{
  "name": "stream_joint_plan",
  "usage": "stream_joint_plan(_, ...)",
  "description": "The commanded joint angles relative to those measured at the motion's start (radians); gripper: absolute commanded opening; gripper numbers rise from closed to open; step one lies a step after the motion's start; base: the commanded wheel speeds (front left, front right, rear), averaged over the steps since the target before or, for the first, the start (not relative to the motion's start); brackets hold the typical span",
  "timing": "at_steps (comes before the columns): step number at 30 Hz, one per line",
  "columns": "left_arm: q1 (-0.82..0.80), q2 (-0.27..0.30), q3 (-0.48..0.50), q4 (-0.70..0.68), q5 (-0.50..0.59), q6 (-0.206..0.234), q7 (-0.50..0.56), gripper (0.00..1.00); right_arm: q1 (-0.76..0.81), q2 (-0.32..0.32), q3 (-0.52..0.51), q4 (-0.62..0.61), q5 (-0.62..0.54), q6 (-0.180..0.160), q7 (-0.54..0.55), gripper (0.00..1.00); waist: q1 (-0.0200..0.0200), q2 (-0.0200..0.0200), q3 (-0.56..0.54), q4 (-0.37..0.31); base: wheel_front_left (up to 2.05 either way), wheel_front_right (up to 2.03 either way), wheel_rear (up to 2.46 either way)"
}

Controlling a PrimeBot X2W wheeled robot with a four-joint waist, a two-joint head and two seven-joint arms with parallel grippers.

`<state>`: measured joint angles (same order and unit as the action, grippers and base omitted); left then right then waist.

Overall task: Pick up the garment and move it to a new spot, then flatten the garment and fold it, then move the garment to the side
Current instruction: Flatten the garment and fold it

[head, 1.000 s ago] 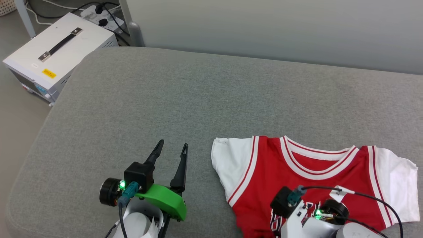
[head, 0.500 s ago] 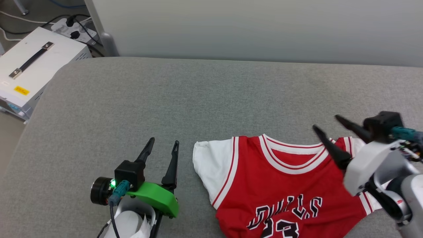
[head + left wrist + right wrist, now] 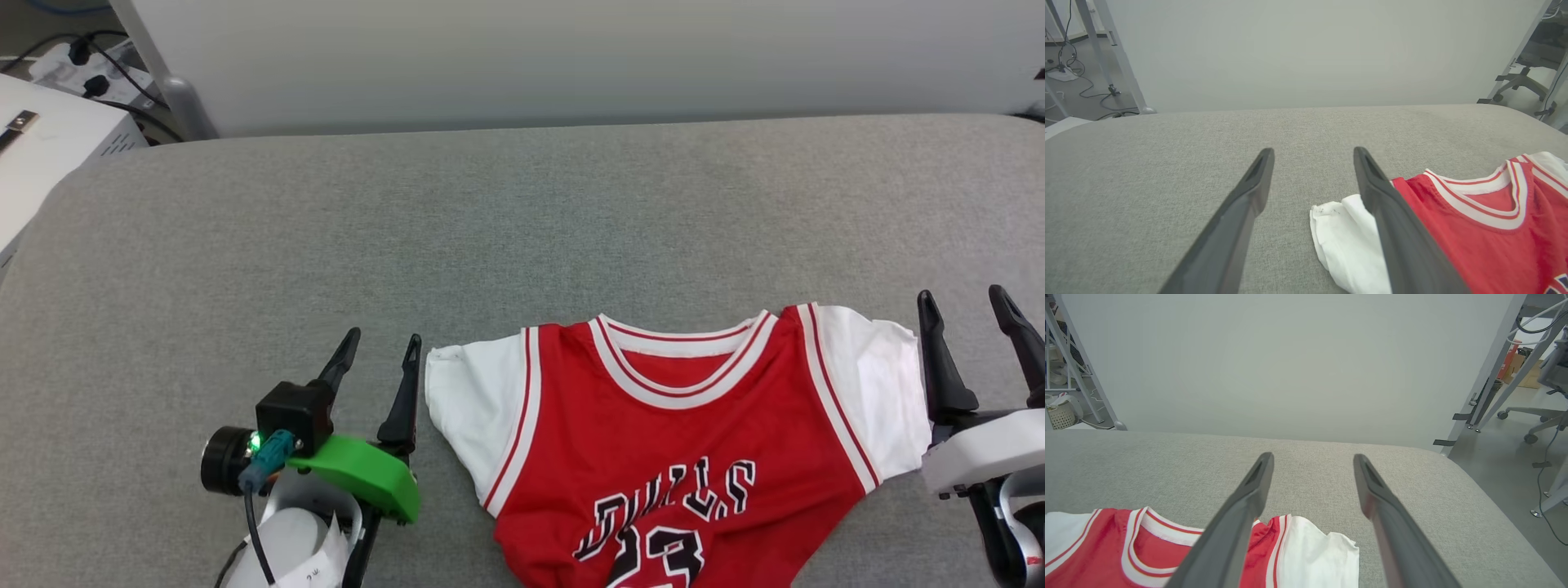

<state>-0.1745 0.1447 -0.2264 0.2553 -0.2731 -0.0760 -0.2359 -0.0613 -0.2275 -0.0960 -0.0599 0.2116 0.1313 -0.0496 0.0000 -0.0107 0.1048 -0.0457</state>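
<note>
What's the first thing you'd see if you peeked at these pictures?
The bright red jersey with white sleeves and a black 23 jumps out, spread on the near part of the grey cushion. Next come two grippers with long dark fingers, both open and empty: the left gripper just beside one sleeve, the right gripper just beside the other.

You can pass over the bare grey cushion (image 3: 522, 220) far and left; the garment (image 3: 678, 441) covers the near middle.
</note>
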Motion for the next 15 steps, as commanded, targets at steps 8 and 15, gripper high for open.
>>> stream_joint_plan(8, -0.14, 0.074, -0.065, 0.051, -0.008, -0.032, 0.335, 1.0, 0.007, 0.067, -0.054, -0.064, -0.037, -0.001, -0.036, 1.0, 0.0, 0.0107, 0.098, -0.072, 0.0, 0.0, 0.0)
stream_joint_plan(15, -0.233, 0.138, -0.11, 0.093, 0.016, -0.035, 0.586, 1.0, -0.017, 0.086, -0.056, -0.069, -0.049, -0.001, -0.047, 1.0, 0.0, 0.0107, 0.158, -0.104, 0.0, 0.0, 0.0)
